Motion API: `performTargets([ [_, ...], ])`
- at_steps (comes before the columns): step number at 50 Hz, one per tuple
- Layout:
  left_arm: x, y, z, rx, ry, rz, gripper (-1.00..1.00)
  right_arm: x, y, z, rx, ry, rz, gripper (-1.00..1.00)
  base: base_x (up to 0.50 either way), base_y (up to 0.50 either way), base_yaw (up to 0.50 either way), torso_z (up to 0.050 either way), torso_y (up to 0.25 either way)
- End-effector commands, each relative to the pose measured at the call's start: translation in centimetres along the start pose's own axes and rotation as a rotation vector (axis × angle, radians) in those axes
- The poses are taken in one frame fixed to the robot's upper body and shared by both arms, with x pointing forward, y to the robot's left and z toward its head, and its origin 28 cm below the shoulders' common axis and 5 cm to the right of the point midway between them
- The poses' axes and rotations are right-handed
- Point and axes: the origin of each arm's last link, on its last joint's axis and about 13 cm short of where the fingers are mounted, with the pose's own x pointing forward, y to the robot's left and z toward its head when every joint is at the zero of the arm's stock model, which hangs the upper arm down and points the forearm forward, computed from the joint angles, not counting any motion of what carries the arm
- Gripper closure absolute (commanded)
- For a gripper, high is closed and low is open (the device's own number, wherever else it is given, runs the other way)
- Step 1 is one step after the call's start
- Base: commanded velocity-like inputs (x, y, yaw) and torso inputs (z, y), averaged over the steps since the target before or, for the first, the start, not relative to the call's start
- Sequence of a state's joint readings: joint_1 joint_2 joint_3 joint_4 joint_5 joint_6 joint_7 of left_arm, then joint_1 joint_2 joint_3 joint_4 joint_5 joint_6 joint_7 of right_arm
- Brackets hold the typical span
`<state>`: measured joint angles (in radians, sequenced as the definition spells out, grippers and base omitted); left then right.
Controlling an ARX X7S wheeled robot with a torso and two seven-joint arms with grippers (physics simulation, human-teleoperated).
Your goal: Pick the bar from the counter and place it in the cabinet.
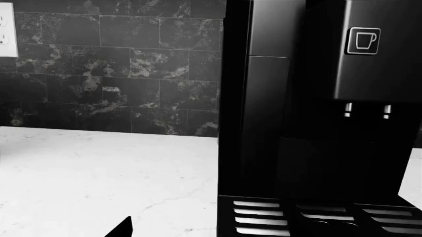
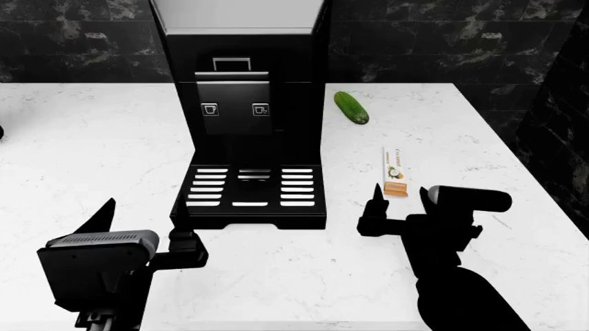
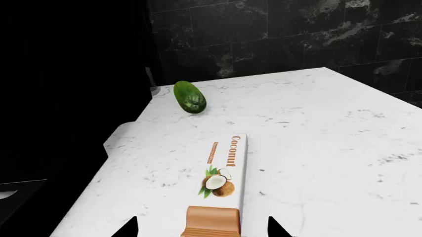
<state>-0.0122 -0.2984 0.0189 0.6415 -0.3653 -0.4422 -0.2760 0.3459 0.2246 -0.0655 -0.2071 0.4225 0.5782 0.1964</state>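
Bar [image 3: 222, 185]: lies flat on the white marble worktop [image 2: 83, 138], to the right of the black coffee machine [image 2: 244, 117] and nearer the robot than the cucumber [image 2: 351, 107], well apart from it.
Wrapper: white with a coconut picture and an orange-brown end; that end points toward the right pincer [image 2: 405, 207].
Handling, as a judgement: light, thin and fairly stiff, with a smooth film that may slip; a hard squeeze could crush it.
Where to hold: across the two long edges near the middle, since its flat face sits close on the worktop.
Right pincer: spread wide, holding nothing, its tips either side of the brown end in the wrist view, just short of the bar.
Left pincer [image 2: 143, 221]: open and empty, in front of the coffee machine on its left side.
Cabinet: not seen in these views.
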Motion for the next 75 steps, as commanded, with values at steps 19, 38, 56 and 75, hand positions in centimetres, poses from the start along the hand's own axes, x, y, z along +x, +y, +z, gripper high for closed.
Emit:
performTargets([
  [19,-0.2,0.3,-0.5,-0.004,0.013,0.014,-1.0,3.0,0.2,-3.4,0.015,0.187,-0.043,-1.0,0.0,0.0,0.0,0.0,0.0],
  [38,-0.3,0.5,-0.9,-0.007,0.025,0.023,-1.0,4.4,0.1,-4.1,0.02,0.207,-0.064,1.0,0.0,0.0,0.0,0.0,0.0],
  [56,-0.2,0.3,-0.9,0.004,0.011,0.016,-1.0,0.6,0.7,2.6,0.002,-0.21,0.011,1.0,0.0,0.0,0.0,0.0,0.0],
  [75,0.7,-0.8,-0.6,-0.014,-0.037,0.003,-1.0,-2.9,1.8,1.5,0.0,-0.395,0.024,1.0,0.0,0.0,0.0,0.0,0.0],
])
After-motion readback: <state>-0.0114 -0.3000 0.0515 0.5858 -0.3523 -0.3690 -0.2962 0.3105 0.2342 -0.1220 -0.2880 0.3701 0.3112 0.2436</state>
